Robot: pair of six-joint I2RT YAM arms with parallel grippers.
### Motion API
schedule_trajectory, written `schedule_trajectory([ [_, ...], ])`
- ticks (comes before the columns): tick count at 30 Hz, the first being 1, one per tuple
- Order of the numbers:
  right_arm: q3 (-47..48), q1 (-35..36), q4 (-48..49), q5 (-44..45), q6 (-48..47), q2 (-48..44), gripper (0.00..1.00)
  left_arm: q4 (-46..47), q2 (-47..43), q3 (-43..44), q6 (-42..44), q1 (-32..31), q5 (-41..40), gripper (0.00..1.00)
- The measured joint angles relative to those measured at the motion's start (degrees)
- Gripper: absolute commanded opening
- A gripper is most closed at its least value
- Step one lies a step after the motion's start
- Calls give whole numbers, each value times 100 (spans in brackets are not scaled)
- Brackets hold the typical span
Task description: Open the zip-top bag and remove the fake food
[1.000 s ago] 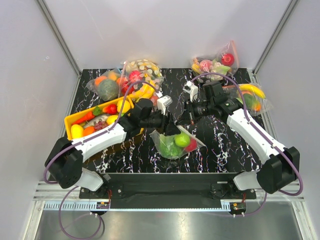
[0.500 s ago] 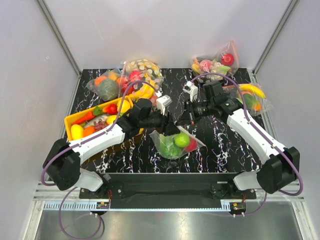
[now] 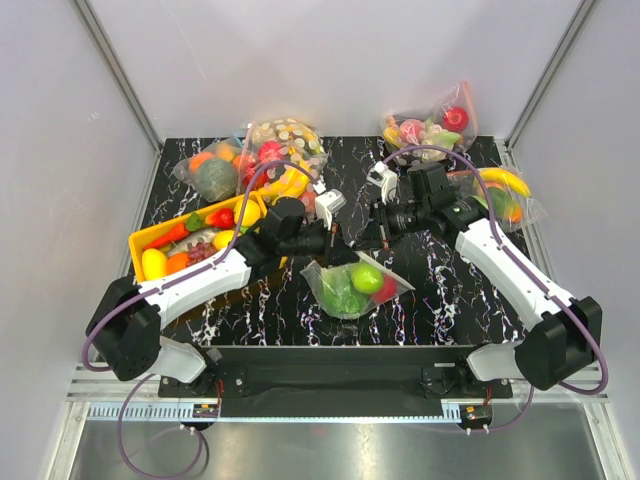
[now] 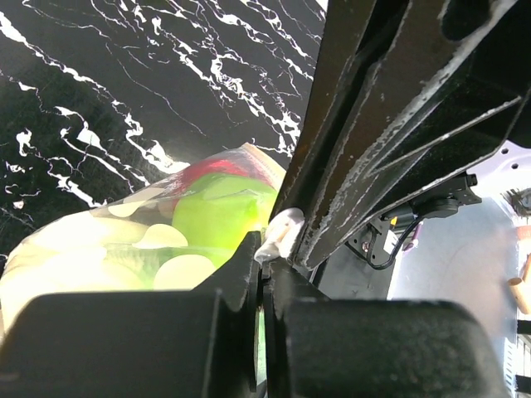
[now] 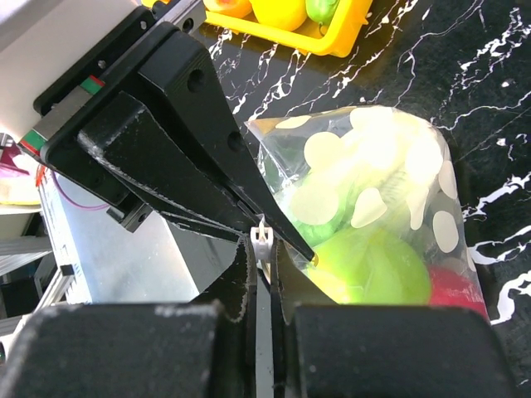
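The left end effector (image 4: 264, 274) has its two fingers pressed together, and a pale sliver of plastic shows between them at the top edge of the zip-top bag (image 5: 373, 182). The right end effector (image 5: 264, 253) is likewise pressed together, pinching a thin white bit of the same edge that sticks up between its fingertips. The two come at the bag's mouth from opposite sides. Their tips nearly meet, and each wrist view shows the other's black fingers looming large just above its own.

Below the pinched edge the bag hangs and spreads toward the near side of the table (image 3: 430, 300), at about the middle between the two arms. It looks closed; whether the zip strip has parted at all I cannot tell. Through the plastic with its pale dots the fake food (image 3: 352, 288) shows inside. A green apple (image 5: 373, 267) lies uppermost, a red fruit (image 5: 452, 288) is beside it toward the right arm, and a leafy lettuce (image 3: 338, 296) is toward the left arm.

Further out, a yellow tray (image 5: 336, 37) full of loose produce sits on the left of the table, under the left forearm. At the back left lie a dotted bag with bananas (image 3: 285, 150) and a clear bag (image 3: 212, 172). Another filled bag (image 3: 430, 125) lies at the back right, and one more (image 3: 500, 195) lies at the right edge, beside the right arm.
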Motion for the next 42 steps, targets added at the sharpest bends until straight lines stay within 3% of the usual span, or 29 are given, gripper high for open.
schedule_trajectory([
  [26, -361, 4, -22, 393, -203, -264, 0, -46, 0, 2, -146, -37, -579, 0],
  [42, -763, 15, 422, 898, -299, -348, 0, -817, 131, 509, 205, 302, -859, 0],
])
